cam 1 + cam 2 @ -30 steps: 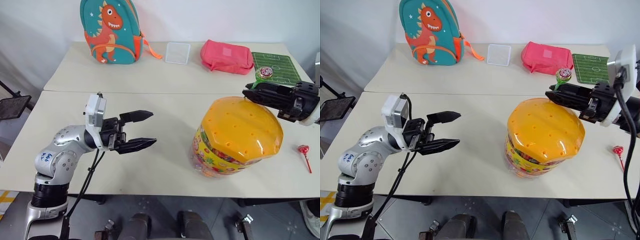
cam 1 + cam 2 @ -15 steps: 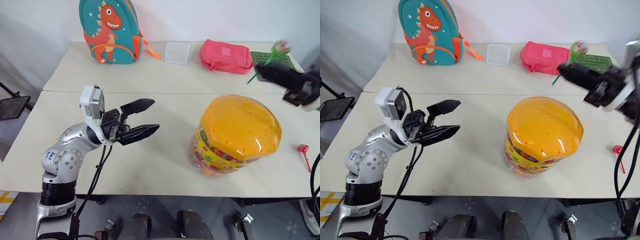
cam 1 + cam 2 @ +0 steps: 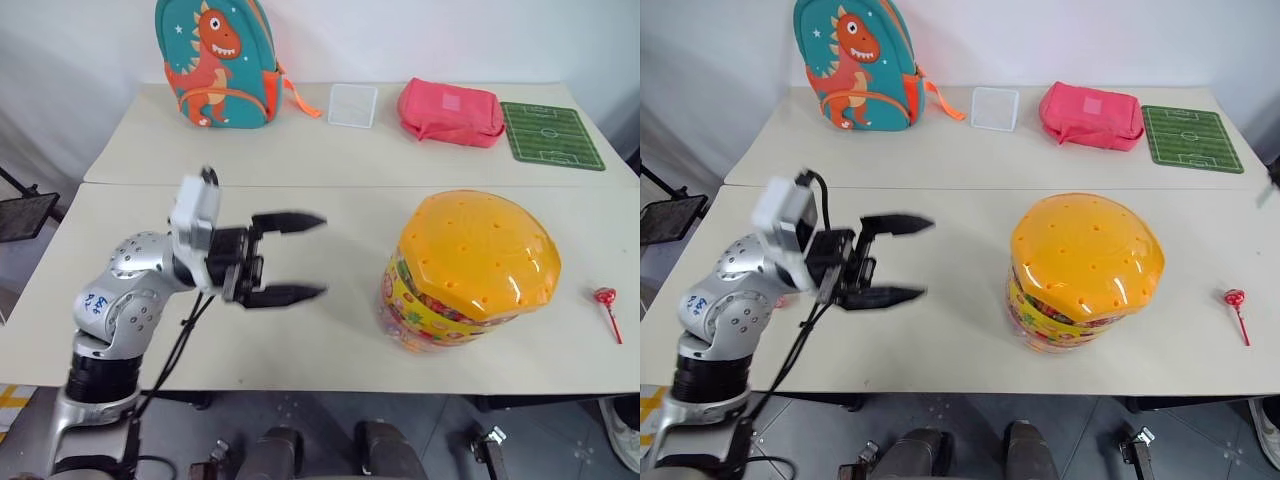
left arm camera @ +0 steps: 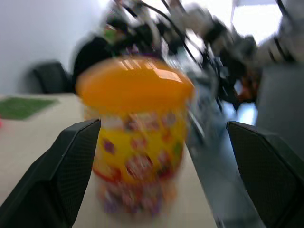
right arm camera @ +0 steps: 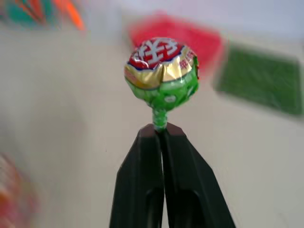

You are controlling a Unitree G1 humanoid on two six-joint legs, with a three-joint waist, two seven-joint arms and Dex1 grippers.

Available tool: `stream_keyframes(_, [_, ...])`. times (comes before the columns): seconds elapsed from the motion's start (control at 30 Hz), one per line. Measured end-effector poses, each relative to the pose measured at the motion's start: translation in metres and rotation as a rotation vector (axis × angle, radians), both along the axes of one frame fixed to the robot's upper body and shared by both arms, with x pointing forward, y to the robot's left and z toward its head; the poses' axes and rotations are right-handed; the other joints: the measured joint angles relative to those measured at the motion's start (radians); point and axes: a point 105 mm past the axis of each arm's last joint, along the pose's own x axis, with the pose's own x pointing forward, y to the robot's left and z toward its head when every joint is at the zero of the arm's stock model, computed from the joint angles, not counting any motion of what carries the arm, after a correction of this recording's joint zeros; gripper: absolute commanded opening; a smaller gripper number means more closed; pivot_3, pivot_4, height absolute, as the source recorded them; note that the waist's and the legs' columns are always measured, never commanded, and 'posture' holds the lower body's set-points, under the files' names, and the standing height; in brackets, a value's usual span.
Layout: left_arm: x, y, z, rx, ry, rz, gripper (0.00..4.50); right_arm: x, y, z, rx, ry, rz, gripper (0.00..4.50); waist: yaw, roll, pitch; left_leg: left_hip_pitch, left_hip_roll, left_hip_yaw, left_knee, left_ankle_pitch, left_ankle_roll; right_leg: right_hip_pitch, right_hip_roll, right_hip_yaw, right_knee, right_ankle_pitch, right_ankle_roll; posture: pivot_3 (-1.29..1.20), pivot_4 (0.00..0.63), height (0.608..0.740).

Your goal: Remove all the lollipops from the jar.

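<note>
We read the right gripper (image 5: 161, 130) as clamped on the stick of a green lollipop (image 5: 161, 71), wrapped head standing just above the closed jaws in the centre of the right wrist view. The pinch is on a thin stick only, close under the head; a quick swing could let it rotate or slip out and drop away from the counter (image 3: 330, 150).

The left gripper (image 3: 292, 258) sits left of centre in the head views, jaws spread wide and holding nothing, pointing toward the jar (image 3: 470, 275). The jar stands right of centre on the near counter, orange lid (image 3: 480, 250) on. If those open jaws come in too fast or too high, we judge they could shove the tub or tip it rather than steady it.

A red lollipop (image 3: 606, 297) lies on the counter at the right edge, well apart from the jar; near the edge, it could be knocked off by a passing arm.

What differs by view: the head views give the layout, jar, red lollipop, backpack (image 3: 215, 60), pink pouch (image 3: 450, 112). The right wrist view gives the grip on the green one. The left wrist view shows the jar's label between its fingers (image 4: 66, 166), blurred.
</note>
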Motion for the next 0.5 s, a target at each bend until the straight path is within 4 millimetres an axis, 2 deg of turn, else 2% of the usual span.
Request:
stream_keyframes(0.07, [-0.005, 0.000, -0.011, 0.062, -0.032, -0.045, 4.50, -0.010, -0.015, -0.025, -0.062, 0.123, -0.061, 0.02, -0.001, 0.000, 0.000, 0.000, 0.000, 0.001, 0.000, 0.000, 0.000, 0.000, 0.000, 0.001, -0.001, 0.000, 0.000, 0.00, 0.150, 0.740])
stream_keyframes(0.13, [-0.008, -0.001, -0.020, 0.110, -0.060, -0.082, 4.50, -0.018, -0.020, -0.044, -0.115, 0.220, -0.077, 0.02, -0.002, 0.000, 0.000, 0.000, 0.000, 0.002, 0.000, 0.000, 0.000, 0.000, 0.000, 0.002, 0.000, 0.000, 0.000, 0.00, 0.150, 0.740])
stream_keyframes(0.2, [-0.008, -0.001, -0.026, 0.130, -0.053, -0.094, 4.50, -0.024, -0.016, -0.061, -0.177, 0.299, -0.057, 0.02, -0.002, 0.000, 0.000, 0.000, 0.001, 0.000, 0.000, 0.000, 0.000, 0.000, 0.000, 0.002, 0.000, 0.000, 0.000, 0.00, 0.150, 0.740])
stream_keyframes(0.33, [-0.006, -0.004, -0.032, 0.096, 0.019, -0.058, 4.50, -0.024, -0.005, -0.099, -0.166, 0.347, -0.049, 0.02, 0.000, 0.000, 0.000, 0.000, 0.001, 0.000, 0.001, 0.000, 0.000, 0.000, -0.001, 0.002, 0.000, 0.000, 0.001, 0.00, 0.150, 0.740])
stream_keyframes(0.43, [-0.011, -0.005, -0.039, 0.098, 0.055, -0.047, 4.50, -0.020, -0.007, -0.114, -0.144, 0.342, -0.082, 0.02, 0.000, 0.000, 0.000, 0.000, 0.000, 0.000, 0.001, 0.000, 0.000, 0.000, -0.001, 0.002, 0.000, 0.000, 0.001, 0.00, 0.150, 0.740])
stream_keyframes(0.5, [-0.012, -0.005, -0.041, 0.103, 0.065, -0.045, 4.50, -0.017, -0.009, -0.112, -0.148, 0.327, -0.098, 0.48, 0.000, 0.000, 0.000, 0.000, 0.000, 0.000, 0.001, 0.000, 0.000, 0.000, -0.001, 0.001, 0.001, 0.000, 0.001, 0.00, 0.150, 0.740])
